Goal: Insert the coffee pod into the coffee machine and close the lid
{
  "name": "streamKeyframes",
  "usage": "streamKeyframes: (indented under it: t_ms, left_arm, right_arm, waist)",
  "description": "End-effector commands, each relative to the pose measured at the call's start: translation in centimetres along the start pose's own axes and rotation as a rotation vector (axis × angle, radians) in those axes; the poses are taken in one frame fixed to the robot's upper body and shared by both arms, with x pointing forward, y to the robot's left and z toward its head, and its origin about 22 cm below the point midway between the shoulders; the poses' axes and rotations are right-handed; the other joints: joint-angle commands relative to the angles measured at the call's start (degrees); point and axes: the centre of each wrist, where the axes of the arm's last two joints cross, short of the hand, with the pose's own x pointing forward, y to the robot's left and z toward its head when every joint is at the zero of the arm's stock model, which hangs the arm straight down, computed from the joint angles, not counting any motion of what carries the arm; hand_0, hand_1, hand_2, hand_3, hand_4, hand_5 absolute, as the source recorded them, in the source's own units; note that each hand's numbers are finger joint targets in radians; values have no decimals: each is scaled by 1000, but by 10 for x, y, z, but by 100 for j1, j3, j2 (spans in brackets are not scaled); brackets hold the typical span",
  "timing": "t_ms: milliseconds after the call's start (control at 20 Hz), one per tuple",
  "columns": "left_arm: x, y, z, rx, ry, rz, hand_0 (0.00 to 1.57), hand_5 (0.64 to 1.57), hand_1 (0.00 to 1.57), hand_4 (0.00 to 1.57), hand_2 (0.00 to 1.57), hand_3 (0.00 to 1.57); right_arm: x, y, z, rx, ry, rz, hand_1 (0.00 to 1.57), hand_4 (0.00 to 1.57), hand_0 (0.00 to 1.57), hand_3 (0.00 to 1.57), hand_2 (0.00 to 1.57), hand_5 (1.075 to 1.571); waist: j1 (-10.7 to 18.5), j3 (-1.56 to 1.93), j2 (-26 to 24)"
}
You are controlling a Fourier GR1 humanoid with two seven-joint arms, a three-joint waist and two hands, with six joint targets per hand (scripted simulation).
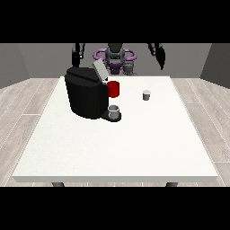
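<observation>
Pod (146, 95) sitting alone on the table (112, 143), right of the coffee machine (85, 92) with lid (99, 70) up. Both hands (161, 56) (77, 54) raised, holding nothing; can't tell finger state. Could easily knock the little pod over on approach.

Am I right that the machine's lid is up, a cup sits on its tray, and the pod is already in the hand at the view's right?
Not quite. The front view shows the coffee pod standing on the table, apart from both hands. The coffee machine has its lid up, and a cup does sit on its tray.
</observation>
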Motion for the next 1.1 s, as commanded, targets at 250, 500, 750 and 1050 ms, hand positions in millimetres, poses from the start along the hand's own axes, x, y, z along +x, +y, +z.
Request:
streamKeyframes:
  t_ms: [250,500,750,1050]
  left_arm:
    - [14,27,-7,-250,-101,-316,0,1571,0,0,0,0]
    - [28,56,-36,-216,1,-512,0,1571,0,0,0,0]
    - [41,65,-68,-232,35,-621,0,1571,0,0,0,0]
    - [7,84,-72,-261,106,-677,0,1571,0,0,0,0]
  right_arm:
    - [-9,-2,0,-3,-28,-14,0,0,0,0,0,1571]
    - [8,5,-8,-78,-159,144,0,0,0,0,0,1571]
    - [46,39,-27,-56,-200,142,0,0,0,0,0,1571]
    - [24,31,-17,-50,-164,106,0,0,0,0,0,1571]
  waist:
    - [-320,-131,33]
    - [-902,-132,472]
    - [-1138,-136,779]
    - [-1170,-135,953]
